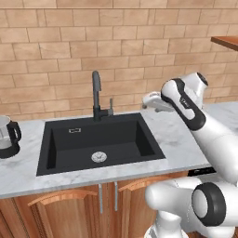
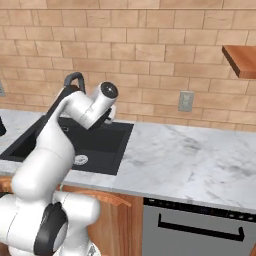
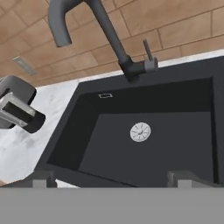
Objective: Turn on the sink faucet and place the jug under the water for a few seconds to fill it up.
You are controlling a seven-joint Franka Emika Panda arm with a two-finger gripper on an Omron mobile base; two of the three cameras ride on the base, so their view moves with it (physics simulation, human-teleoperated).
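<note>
The dark grey gooseneck sink faucet [image 1: 96, 93] stands behind the black sink [image 1: 56, 139], its small side lever [image 1: 110, 104] upright at the base. No water is in view at the spout. The glass jug [image 1: 7, 137], with its black base and handle, stands on the counter left of the basin. My gripper [image 1: 146, 100] hovers above the sink's right rim, to the right of the faucet and apart from it. In the hand view the gripper [image 3: 111, 180] is open with nothing between its fingertips [image 3: 41, 179], looking down at the drain [image 3: 140, 131], the faucet [image 3: 109, 35] and the jug [image 3: 15, 109].
Marble counter [image 2: 190, 150] stretches right of the sink. A wall outlet [image 2: 186, 101] and a wooden shelf [image 2: 242, 60] sit on the brick wall at the right. Below are wooden cabinet doors [image 1: 69, 209] and a steel appliance front [image 2: 200, 225].
</note>
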